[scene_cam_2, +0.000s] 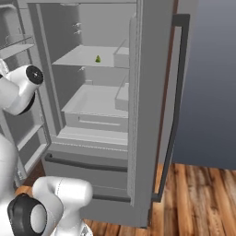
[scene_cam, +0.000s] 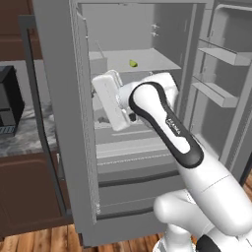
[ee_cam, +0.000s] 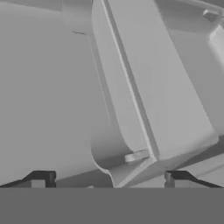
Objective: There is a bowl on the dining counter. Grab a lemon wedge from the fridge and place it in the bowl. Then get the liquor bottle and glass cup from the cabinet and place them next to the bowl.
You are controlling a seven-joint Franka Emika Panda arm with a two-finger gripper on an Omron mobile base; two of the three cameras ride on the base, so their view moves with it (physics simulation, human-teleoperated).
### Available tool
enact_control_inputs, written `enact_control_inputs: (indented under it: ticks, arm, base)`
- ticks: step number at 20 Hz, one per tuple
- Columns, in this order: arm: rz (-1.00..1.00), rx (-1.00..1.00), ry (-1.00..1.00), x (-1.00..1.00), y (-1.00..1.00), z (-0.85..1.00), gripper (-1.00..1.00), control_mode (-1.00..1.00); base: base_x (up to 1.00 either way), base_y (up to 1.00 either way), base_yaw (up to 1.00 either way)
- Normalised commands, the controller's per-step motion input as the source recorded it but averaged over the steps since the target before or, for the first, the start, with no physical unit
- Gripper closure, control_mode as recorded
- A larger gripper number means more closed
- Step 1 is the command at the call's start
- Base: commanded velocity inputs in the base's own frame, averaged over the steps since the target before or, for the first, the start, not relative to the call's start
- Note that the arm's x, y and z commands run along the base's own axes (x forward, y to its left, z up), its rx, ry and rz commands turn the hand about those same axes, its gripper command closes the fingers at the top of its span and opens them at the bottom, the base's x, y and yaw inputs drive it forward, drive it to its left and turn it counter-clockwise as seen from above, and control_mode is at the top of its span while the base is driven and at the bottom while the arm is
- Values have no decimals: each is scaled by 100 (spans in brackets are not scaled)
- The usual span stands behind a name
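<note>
The fridge stands open, and a small yellow-green lemon wedge [scene_cam: 133, 63] [scene_cam_2: 97, 58] lies alone on its upper shelf [scene_cam: 162, 61]. My white hand [scene_cam: 110, 101] reaches into the fridge's left side, below and to the left of the wedge and apart from it. In the hand view my gripper [ee_cam: 109, 179] is open, its two dark fingertips [ee_cam: 43, 178] wide apart with nothing between them, facing grey fridge walls and a ledge at close range. The bowl, liquor bottle and glass cup are out of view.
Both fridge doors hang open: one door [scene_cam: 59, 98] is close on my left, and the other carries shelves [scene_cam: 216, 93]. A dark handle [scene_cam_2: 177, 83] runs down the door edge. A grey drawer [scene_cam_2: 97, 120] sits under the shelf. A black appliance [scene_cam: 7, 101] stands on the side counter.
</note>
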Motion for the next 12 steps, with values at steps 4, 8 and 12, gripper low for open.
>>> enact_control_inputs:
  ticks: [4, 8, 12]
  arm:
    - [0, -13, 6, 4, 48, -26, -100, -100]
    - [0, -19, -7, -11, -8, -15, -100, -100]
    - [0, -27, -23, -35, -49, 3, -100, -100]
  base:
    - [0, 0, 0]
    - [0, 0, 0]
    - [0, 0, 0]
